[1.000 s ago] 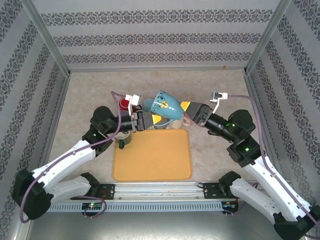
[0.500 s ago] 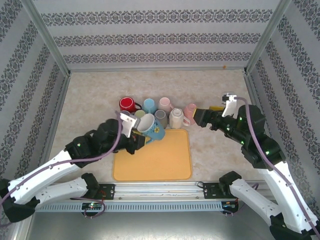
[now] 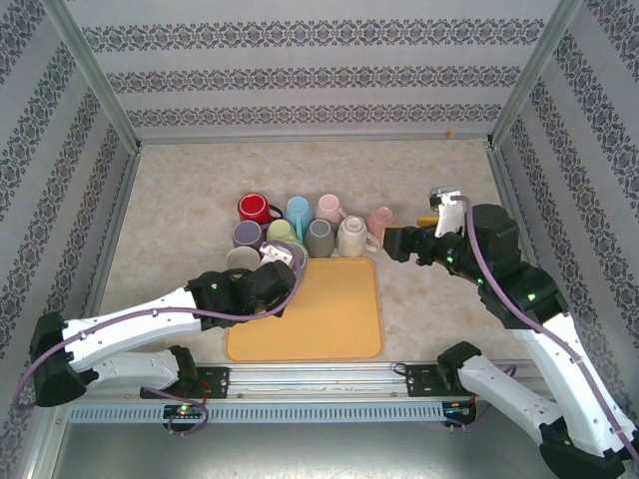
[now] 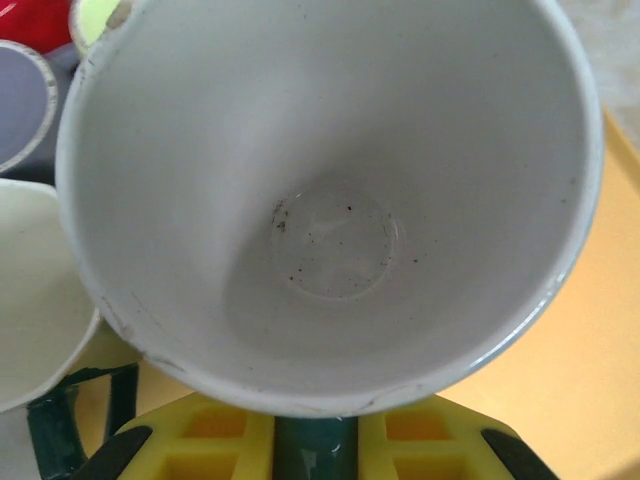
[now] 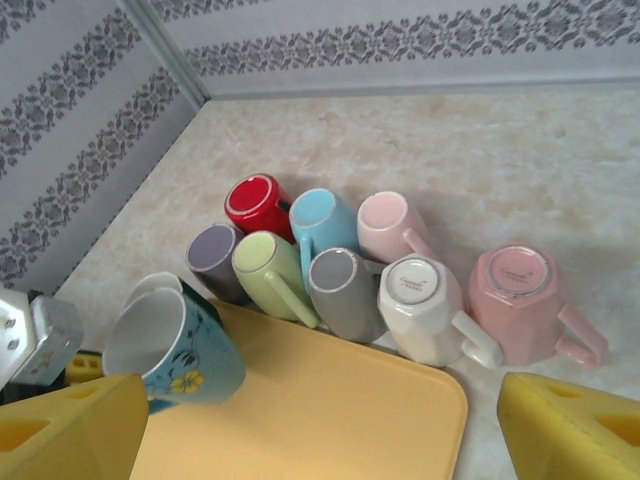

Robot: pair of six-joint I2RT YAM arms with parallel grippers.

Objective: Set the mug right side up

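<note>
Top external: mug [image 5: 190, 360] swung mouth-up over mat's [image 3: 329, 319] far-left corner.
Left gripper [image 4: 315, 440]: gripped the mug.
Right gripper [image 3: 399, 242]: released, fingers spread.

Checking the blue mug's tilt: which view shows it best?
Right wrist: the blue mug shows side-on, mouth tilted upward. Left wrist looks straight into its white inside; from above, the left arm mostly covers it.

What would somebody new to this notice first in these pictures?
Probably the blue mug, its mouth tilted upward, held by the left hand at the far left corner of the yellow mat. Next comes the huddle of coloured mugs just behind the mat, the white one and the pink one clearly bottom up. The right hand hangs open beside them.
</note>
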